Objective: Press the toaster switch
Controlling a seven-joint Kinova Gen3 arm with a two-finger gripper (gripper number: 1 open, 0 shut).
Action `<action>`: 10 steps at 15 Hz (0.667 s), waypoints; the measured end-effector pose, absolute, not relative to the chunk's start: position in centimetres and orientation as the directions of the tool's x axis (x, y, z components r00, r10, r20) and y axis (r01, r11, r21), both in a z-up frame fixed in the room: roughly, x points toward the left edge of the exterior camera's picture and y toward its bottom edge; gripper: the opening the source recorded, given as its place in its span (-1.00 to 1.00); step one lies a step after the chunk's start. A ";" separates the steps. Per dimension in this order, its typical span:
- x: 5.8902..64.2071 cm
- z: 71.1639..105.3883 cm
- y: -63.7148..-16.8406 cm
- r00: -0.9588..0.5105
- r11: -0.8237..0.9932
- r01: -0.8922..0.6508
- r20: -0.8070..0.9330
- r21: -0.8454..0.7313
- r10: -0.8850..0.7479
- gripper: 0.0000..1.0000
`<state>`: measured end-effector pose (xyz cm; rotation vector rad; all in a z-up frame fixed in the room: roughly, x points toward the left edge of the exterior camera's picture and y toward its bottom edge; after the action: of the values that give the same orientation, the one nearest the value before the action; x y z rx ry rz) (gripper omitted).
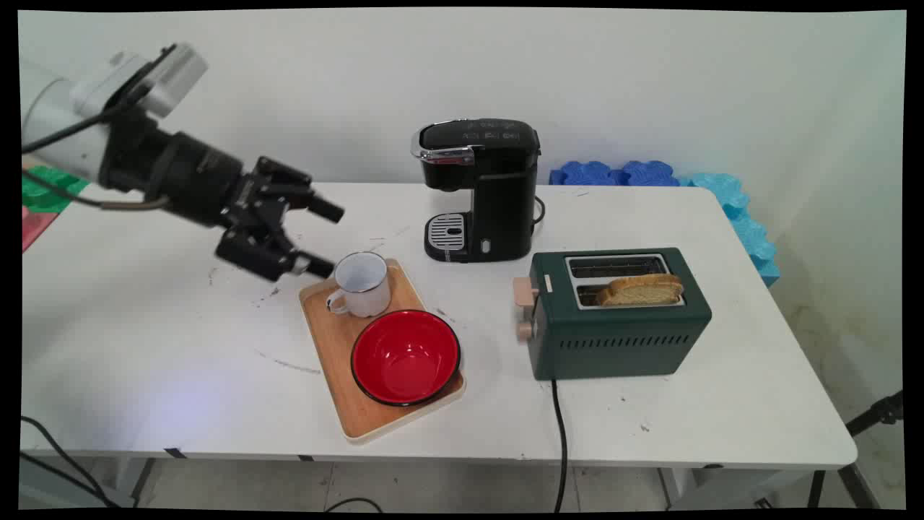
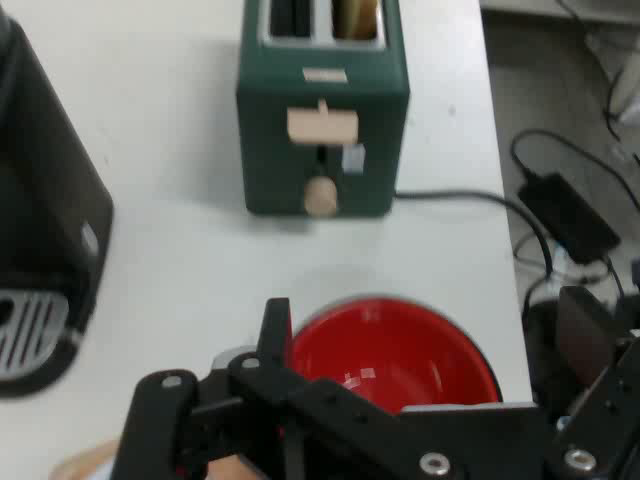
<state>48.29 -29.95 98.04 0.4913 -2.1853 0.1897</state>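
My gripper [image 1: 328,240] hangs open above the table, left of a white enamel mug [image 1: 361,284]. Its lower fingertip is close to the mug's rim; I cannot tell whether they touch. The mug stands at the far end of a wooden tray [image 1: 326,334], and a red bowl [image 1: 405,356] sits on the tray's near end. In the hand view the open gripper [image 2: 430,310] looks over the red bowl [image 2: 400,355] toward a green toaster [image 2: 322,120]. The black linkage hides the mug there.
A black coffee machine [image 1: 480,189] stands behind the tray. To the right is the green toaster [image 1: 617,312] with a slice of bread [image 1: 641,289] in its near slot; its cord [image 1: 557,433] runs off the front edge. Blue foam pieces [image 1: 729,202] line the far right corner.
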 end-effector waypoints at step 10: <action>37.3 100.4 -36.2 -0.556 0.934 -0.357 0.806 -0.010 -0.204 1.00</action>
<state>37.31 -36.20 100.43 0.3960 -2.1771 0.2145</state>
